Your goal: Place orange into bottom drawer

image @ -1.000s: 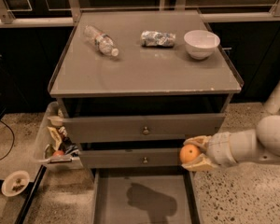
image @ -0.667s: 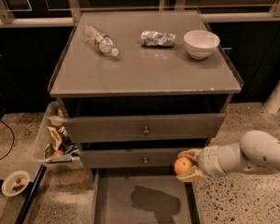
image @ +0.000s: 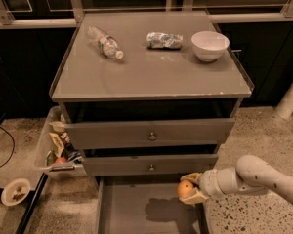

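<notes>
My gripper (image: 189, 190) comes in from the right on a pale arm and is shut on the orange (image: 185, 188), a small round bright-orange fruit. It holds the orange just above the right side of the bottom drawer (image: 132, 211), a wide flat grey tray pulled out at the foot of the cabinet. The gripper's shadow falls on the drawer floor. The two upper grey drawers with round knobs are nearly shut.
On the cabinet top (image: 151, 74) lie a plastic bottle (image: 104, 42), a crumpled packet (image: 164, 40) and a white bowl (image: 209, 45). A clear bin of clutter (image: 56, 147) hangs at the cabinet's left. A small round dish (image: 15, 191) sits on the floor at left.
My gripper has moved down and to the left with the orange, from beside the middle drawer front to just over the open bottom drawer.
</notes>
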{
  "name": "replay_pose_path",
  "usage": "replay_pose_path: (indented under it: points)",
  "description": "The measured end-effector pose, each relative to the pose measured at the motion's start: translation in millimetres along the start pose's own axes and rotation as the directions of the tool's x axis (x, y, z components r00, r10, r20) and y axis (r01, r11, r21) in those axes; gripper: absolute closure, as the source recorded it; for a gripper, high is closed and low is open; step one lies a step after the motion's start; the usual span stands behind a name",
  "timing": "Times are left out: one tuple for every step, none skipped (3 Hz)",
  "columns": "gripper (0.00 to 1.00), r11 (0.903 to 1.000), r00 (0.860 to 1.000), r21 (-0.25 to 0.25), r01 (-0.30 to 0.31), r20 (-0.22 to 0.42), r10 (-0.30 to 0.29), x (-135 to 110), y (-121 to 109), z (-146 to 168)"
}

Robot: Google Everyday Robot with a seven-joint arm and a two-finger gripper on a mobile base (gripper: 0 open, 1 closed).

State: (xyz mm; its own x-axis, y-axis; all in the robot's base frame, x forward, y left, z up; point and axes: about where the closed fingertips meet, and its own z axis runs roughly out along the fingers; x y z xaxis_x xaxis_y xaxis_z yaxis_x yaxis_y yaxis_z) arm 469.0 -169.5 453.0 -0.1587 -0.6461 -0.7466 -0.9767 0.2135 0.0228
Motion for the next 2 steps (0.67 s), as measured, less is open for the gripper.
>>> replay_pose_path:
  points:
    - [1.0,1.0,1.0,0.0,0.0,0.0,0.0,0,0,0]
    - [1.0,0.9992,1.0,0.038,-0.011,0.023,0.01,17,-2,19]
